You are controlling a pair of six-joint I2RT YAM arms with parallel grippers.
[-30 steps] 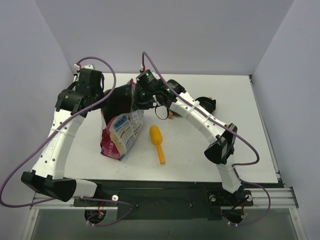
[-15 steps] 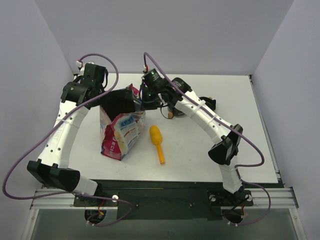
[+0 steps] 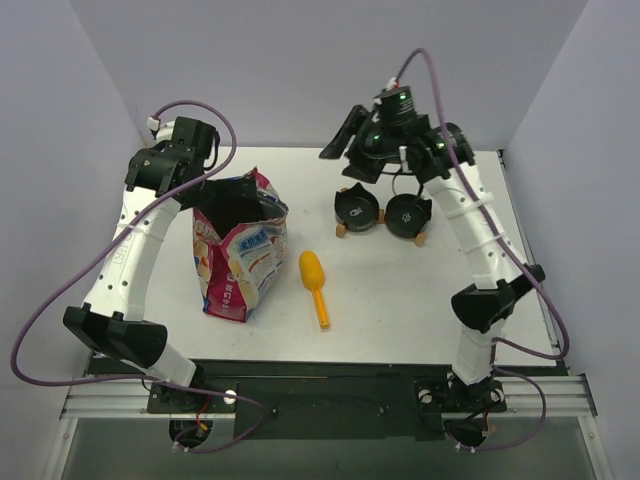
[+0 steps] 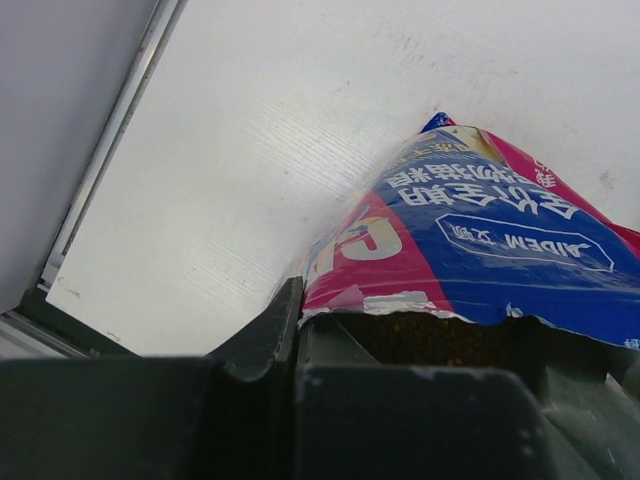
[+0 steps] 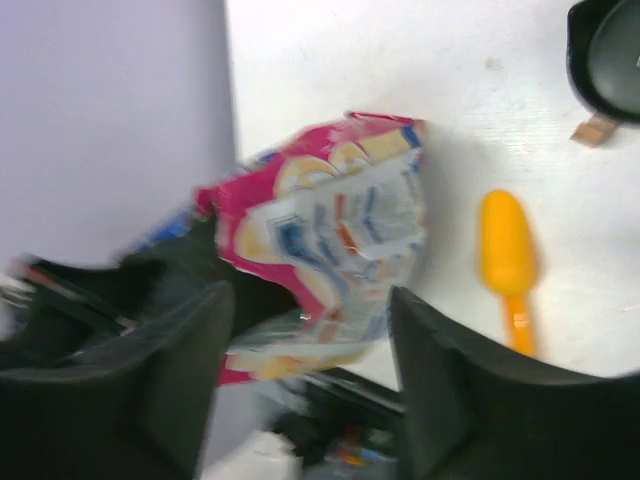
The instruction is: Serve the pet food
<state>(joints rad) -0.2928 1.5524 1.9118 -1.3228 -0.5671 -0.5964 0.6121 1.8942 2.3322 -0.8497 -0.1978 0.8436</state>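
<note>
Left hand (image 3: 200, 184) is clamped tight on the rear left corner of the pet food bag (image 3: 245, 262), and that one pinch is all that steadies it. The bag stands on the bench (image 3: 400, 300) with its mouth gaping, and the left wrist view shows brown kibble (image 4: 420, 335) just inside the torn rim.

Right hand (image 3: 340, 142) hangs high, well off to the bag's right and farther back, fingers apart with nothing between them.

Here's the worry: it's a floppy bag held by one corner. If that pinch slips or the left arm tugs sideways, the bag could slump or fold shut, and I'd expect kibble to spill toward the orange scoop (image 3: 314, 283) lying just beside the bag's right face. The two black bowls (image 3: 357, 209) (image 3: 407, 214) sit to the bag's right, roughly beneath the right arm, so a careless descent could knock them.

Against a second ago, the right hand was shut on the bag's right rim; it has let go and swung up and away. The left hand has gone from part-open to fully closed. The bag now stands with a wider mouth, the bowls are uncovered, and the scoop hasn't budged.
</note>
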